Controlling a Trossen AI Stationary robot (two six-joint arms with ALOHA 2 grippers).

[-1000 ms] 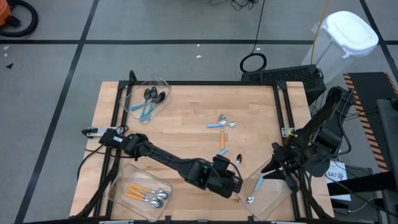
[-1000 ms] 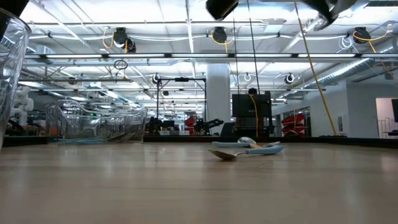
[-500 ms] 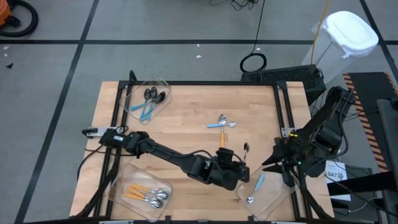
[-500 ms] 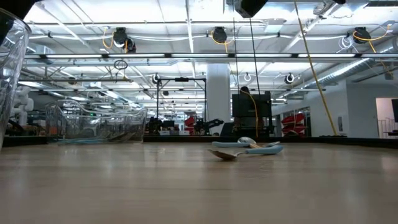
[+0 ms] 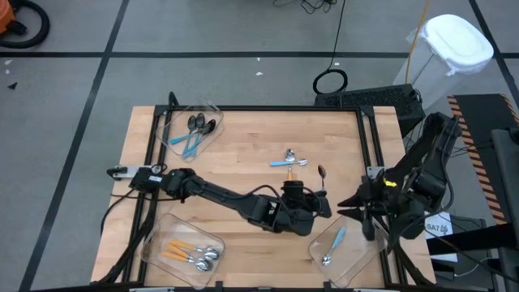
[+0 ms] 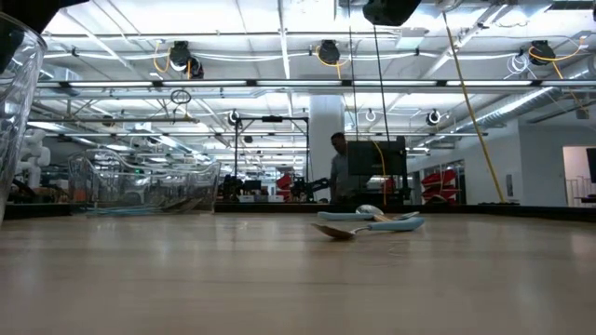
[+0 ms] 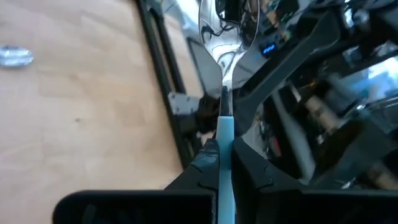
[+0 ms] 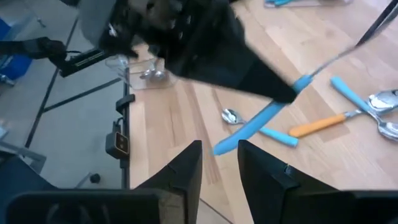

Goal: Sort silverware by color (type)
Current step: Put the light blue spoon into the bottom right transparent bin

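Note:
My left gripper [image 5: 315, 197] hovers over the table's near right part, shut on a spoon with a light-blue handle and a shiny bowl [image 7: 214, 28]. My right gripper [image 8: 219, 155] stands open at the right edge [image 5: 347, 209], just short of that spoon, with nothing between its fingers. Loose spoons [image 5: 289, 160] with blue and orange handles lie flat on the wood in the middle, also seen in the low view [image 6: 368, 221]. One orange handle [image 5: 289, 173] peeks out beside my left gripper. My left gripper pinches the spoon's blue handle [image 7: 224, 127] between its two fingers, at the end nearer the bowl. The spoon lies along the fingers, its bowl [image 5: 321, 172] sticking out ahead toward the far right. The handle's free end [image 8: 227, 144] runs back past the grip. The spoon is clear of the table.
Three clear bins stand on the table. One at the far left [image 5: 212, 109] holds black-bowled, blue-handled spoons, one at the near left [image 5: 158, 231] orange-handled ones, and one at the near right [image 5: 357, 258] a blue-handled spoon [image 5: 334, 242]. A person stands far behind the table [image 6: 340, 172].
My left gripper has carried the blue-handled spoon up and toward the table's far edge, away from the near-right bin, tipping so that the bowl end has swung farther out. The spoon has stayed in the grip, clear of the table.

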